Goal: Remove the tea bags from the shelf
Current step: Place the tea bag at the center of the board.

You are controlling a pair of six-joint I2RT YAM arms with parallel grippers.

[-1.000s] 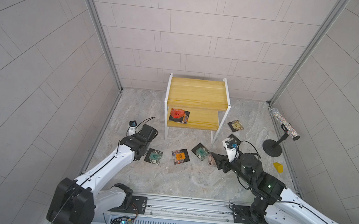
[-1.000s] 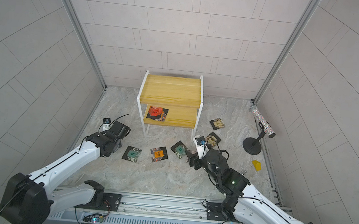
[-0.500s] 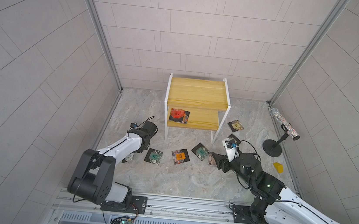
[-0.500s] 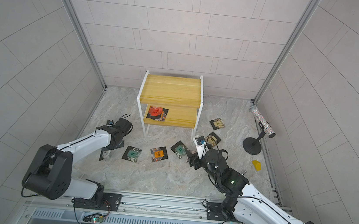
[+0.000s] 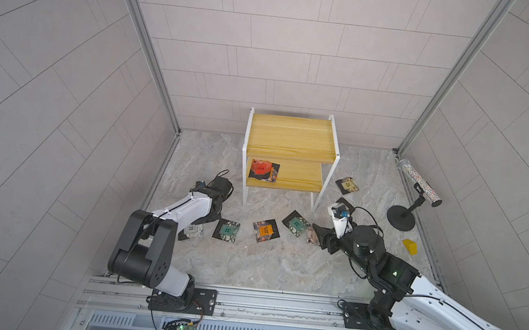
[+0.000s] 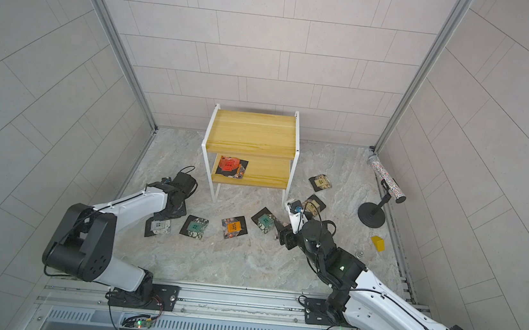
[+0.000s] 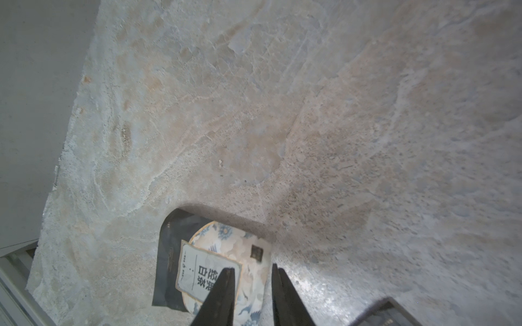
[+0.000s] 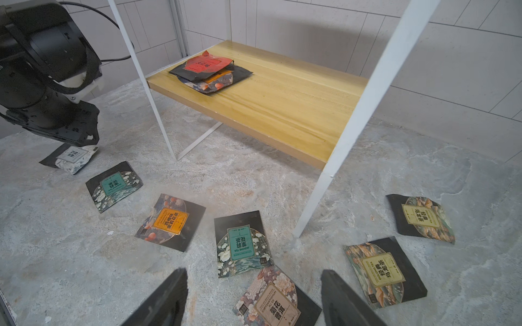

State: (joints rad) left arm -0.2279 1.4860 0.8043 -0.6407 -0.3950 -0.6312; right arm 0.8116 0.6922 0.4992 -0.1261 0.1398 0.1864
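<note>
The shelf [image 5: 292, 138] has yellow boards and a white frame. On its lower board lies a small pile of tea bags [image 5: 262, 169] [image 8: 209, 67], a red-labelled one on top. Several more tea bags lie on the floor in front. My left gripper [image 7: 252, 268] hovers just over a white-labelled tea bag [image 7: 209, 262] [image 5: 192, 231] that lies flat on the floor; its jaws stand slightly apart and hold nothing. My right gripper [image 8: 254, 272] is wide open above a pink-patterned tea bag [image 8: 271, 302] on the floor.
A black stand with a glittery tube [image 5: 416, 185] and a small yellow block [image 5: 410, 246] are at the right. Teal [image 5: 226, 230] [image 5: 297, 224], orange [image 5: 265, 230] and tan [image 5: 348, 184] sachets lie scattered on the floor. Tiled walls enclose three sides.
My left arm has folded back and lowered to the floor at the left, and its jaws have parted, leaving the white-labelled tea bag lying there. The right arm has not moved.
</note>
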